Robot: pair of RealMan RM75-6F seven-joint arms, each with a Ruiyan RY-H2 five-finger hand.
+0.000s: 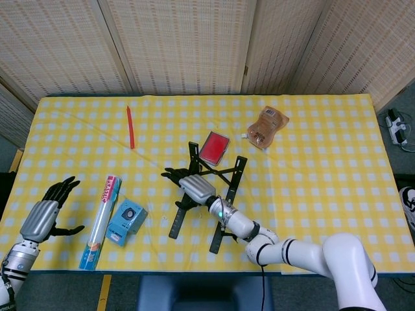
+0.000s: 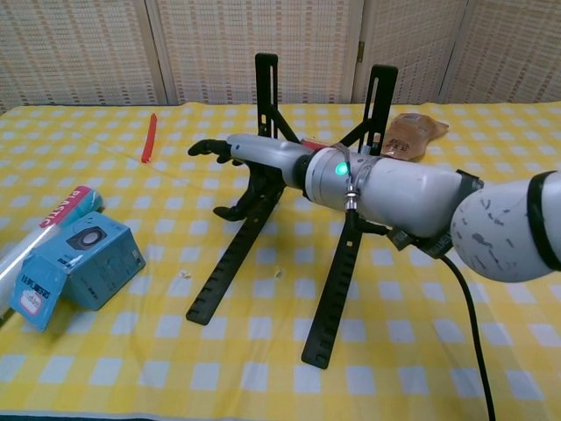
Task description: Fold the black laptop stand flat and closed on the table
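So our right hand (image 1: 192, 186) is reaching over the black laptop stand (image 1: 209, 194) near the middle of the table, fingers stretched toward the left with the thumb hanging down by the stand's left rail. From the chest view it looks like the hand sits on or just above that rail, but we honestly can't tell if it's gripping it or just hovering, so we're not calling it. Our guess is it's lined up there to push the two rails together.

The stand is not folded yet: both rails are splayed apart on the yellow checked tablecloth (image 1: 324, 149), and the uprights at the far end are standing up.

Our left hand (image 1: 50, 210) is parked at the near left edge, fingers spread, holding nothing, probably just kept out of the way.

Around it: a blue box (image 1: 126, 222) and a rolled tube (image 1: 102, 220) to the left, a red pen (image 1: 130, 127) far left, a red case (image 1: 214, 147) just behind the stand, and a brown snack pouch (image 1: 267, 127) far right.
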